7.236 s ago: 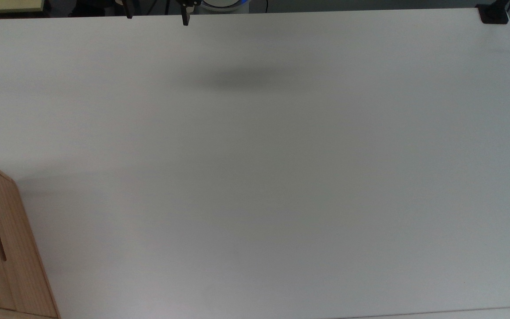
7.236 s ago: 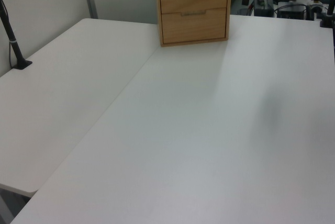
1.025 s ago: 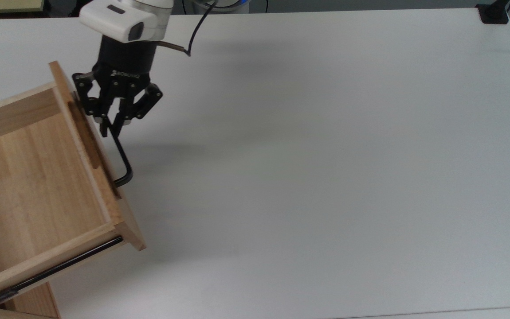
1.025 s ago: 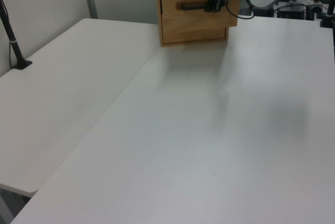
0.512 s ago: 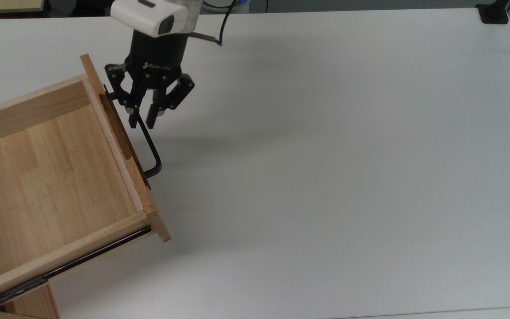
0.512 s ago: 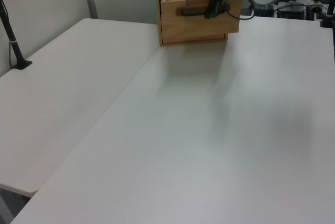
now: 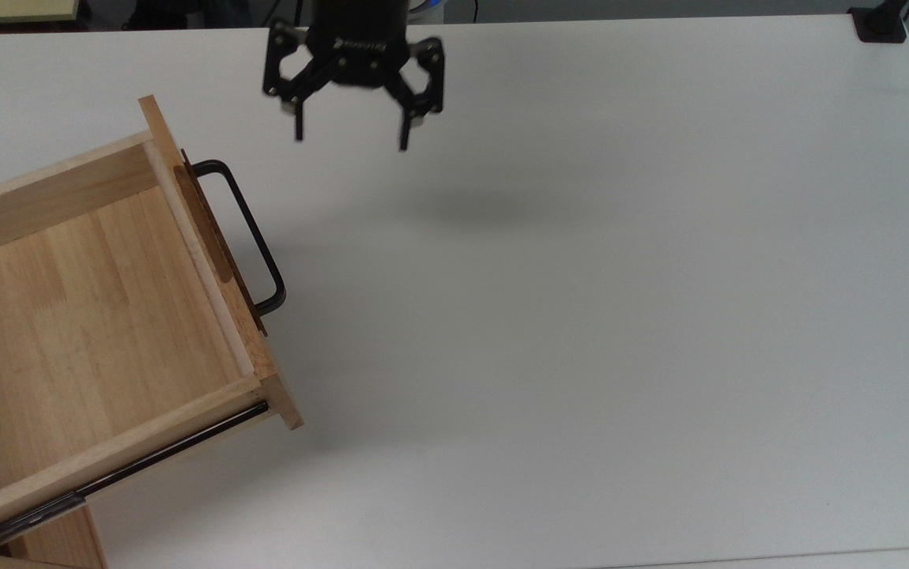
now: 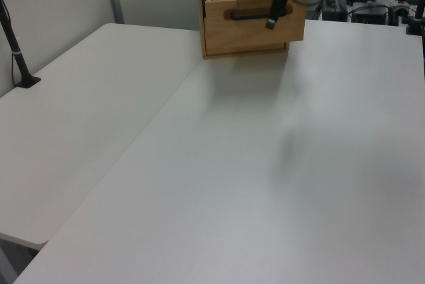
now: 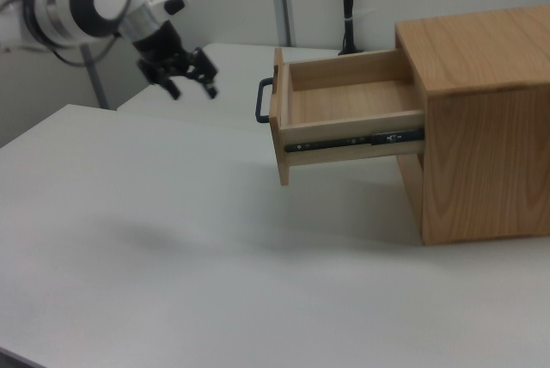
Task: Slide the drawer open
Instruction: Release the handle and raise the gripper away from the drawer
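On the white counter (image 7: pixel 581 316), a wooden cabinet (image 9: pixel 481 127) is standing with the drawer (image 7: pixel 91 316) sticking far out on its black rail (image 9: pixel 352 142). The tool (image 7: pixel 350 134) is hovering released, fingers spread, near the black handle (image 7: pixel 245 229) without touching it.

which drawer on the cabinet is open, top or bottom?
The top drawer, the one with the black bar handle, is pulled out on its side rail. The lower drawer sits flush in the cabinet.
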`<state>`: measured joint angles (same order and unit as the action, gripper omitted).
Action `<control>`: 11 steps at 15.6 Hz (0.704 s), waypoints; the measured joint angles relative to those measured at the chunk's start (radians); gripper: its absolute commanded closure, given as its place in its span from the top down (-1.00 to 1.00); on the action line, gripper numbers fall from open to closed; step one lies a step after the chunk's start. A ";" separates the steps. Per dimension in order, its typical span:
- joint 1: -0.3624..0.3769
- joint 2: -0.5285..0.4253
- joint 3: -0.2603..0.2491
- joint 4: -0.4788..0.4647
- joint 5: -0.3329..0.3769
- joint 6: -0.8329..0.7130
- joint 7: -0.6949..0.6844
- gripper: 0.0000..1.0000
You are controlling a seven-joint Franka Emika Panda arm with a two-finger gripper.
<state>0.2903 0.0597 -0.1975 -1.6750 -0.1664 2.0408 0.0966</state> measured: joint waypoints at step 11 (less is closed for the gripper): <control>-0.133 -0.027 0.142 0.106 0.210 -0.541 0.048 1.00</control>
